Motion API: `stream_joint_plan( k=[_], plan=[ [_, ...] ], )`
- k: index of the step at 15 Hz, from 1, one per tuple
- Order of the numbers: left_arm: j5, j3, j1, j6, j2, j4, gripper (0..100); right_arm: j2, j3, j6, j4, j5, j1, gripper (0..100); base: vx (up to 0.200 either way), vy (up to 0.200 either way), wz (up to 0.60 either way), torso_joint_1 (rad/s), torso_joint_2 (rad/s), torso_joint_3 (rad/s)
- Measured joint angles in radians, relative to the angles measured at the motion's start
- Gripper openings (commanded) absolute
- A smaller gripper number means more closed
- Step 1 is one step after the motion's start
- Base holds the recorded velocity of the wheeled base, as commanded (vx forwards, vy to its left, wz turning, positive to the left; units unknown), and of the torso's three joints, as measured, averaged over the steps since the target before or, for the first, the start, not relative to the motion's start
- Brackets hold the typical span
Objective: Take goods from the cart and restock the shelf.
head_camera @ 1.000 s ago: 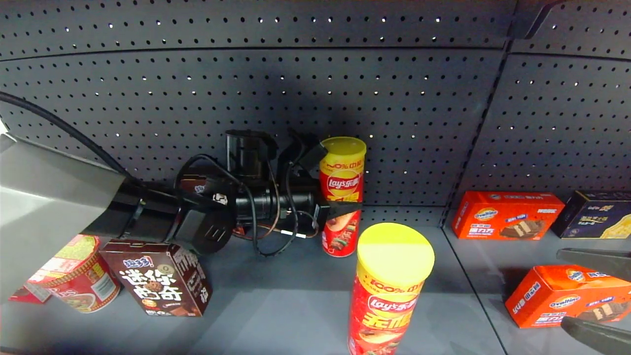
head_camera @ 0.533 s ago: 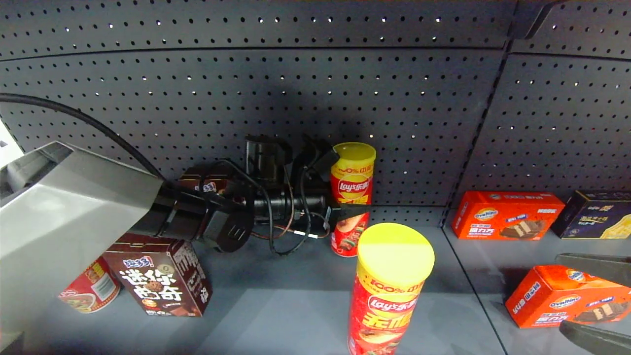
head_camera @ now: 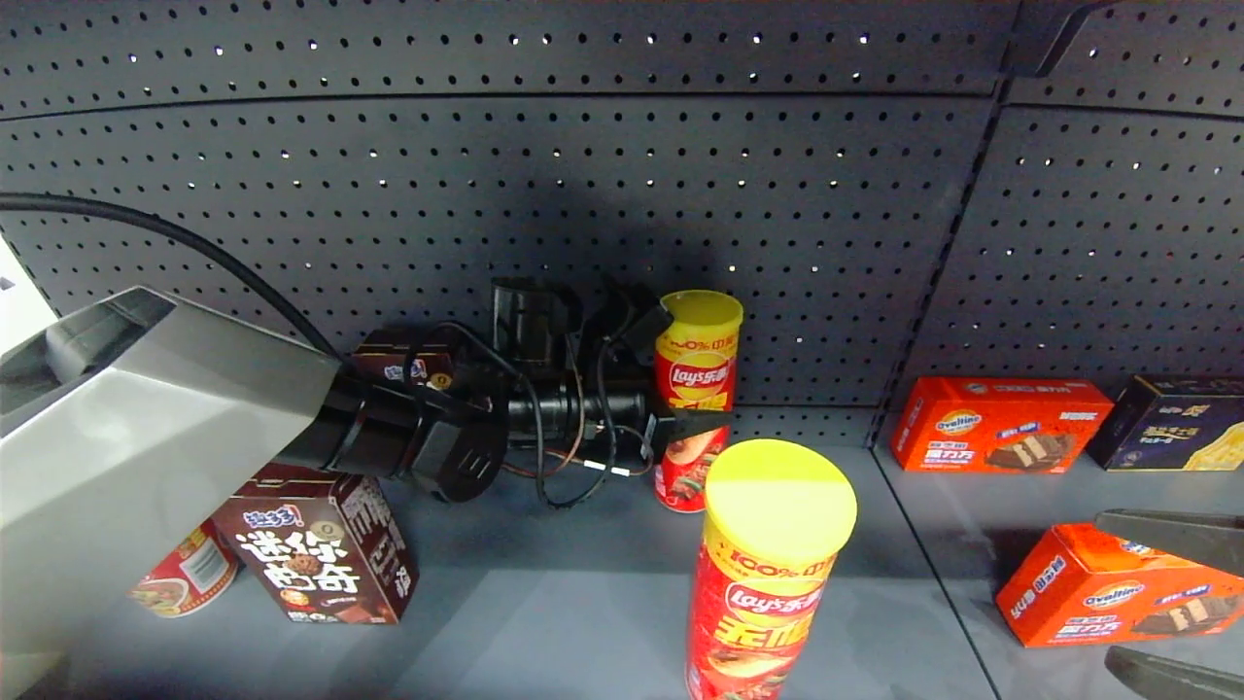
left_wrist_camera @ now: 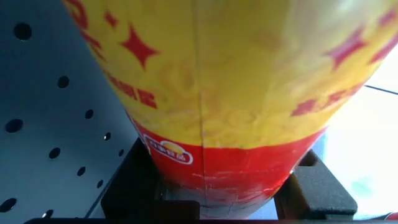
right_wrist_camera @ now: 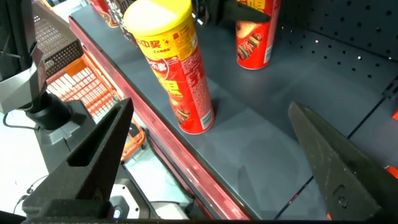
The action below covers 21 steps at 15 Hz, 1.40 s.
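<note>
My left gripper (head_camera: 692,428) is opening around a red chip can with a yellow lid (head_camera: 698,369), standing upright close to the pegboard at the back of the grey shelf (head_camera: 544,603). In the left wrist view the can (left_wrist_camera: 236,93) sits between the dark pads (left_wrist_camera: 134,186). A second, identical can (head_camera: 773,574) stands at the shelf's front edge, right of centre. My right gripper (head_camera: 1171,598) hangs open at the far right over an orange box. In the right wrist view that gripper (right_wrist_camera: 210,106) points toward the front can (right_wrist_camera: 177,68) and the back can (right_wrist_camera: 255,34).
A brown biscuit box (head_camera: 316,554) and a red noodle cup (head_camera: 180,583) stand front left, another brown box (head_camera: 394,365) behind my left arm. Orange boxes (head_camera: 1001,423) (head_camera: 1118,583) and a dark box (head_camera: 1176,423) fill the right bay. The cart's orange basket (right_wrist_camera: 81,81) lies below the shelf edge.
My left arm has carried the back can to the right and down onto the shelf. The right gripper and the front can have stayed put.
</note>
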<state>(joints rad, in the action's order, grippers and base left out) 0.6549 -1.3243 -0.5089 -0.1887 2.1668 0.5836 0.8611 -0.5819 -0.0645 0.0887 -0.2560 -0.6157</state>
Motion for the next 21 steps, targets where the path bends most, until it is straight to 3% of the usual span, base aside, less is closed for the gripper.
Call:
stream_joint_plan(
  k=[1, 10, 21],
  plan=[
    [0.0, 0.001, 0.0, 0.0, 0.0, 0.0, 100, 0.0, 0.0, -0.001, 0.0, 0.0, 0.0, 100, 0.0, 0.0, 0.0, 0.0, 0.0, 0.0],
    [-0.002, 0.035, 0.003, 0.001, -0.017, 0.005, 100, 0.001, 0.004, 0.0, 0.0, -0.001, 0.001, 100, 0.0, 0.0, 0.0, 0.0, 0.0, 0.0],
    [-0.005, 0.371, 0.08, -0.001, -0.324, 0.005, 100, 0.052, 0.053, 0.008, -0.005, 0.004, -0.021, 100, 0.0, 0.0, 0.0, 0.0, 0.0, 0.0]
  ],
)
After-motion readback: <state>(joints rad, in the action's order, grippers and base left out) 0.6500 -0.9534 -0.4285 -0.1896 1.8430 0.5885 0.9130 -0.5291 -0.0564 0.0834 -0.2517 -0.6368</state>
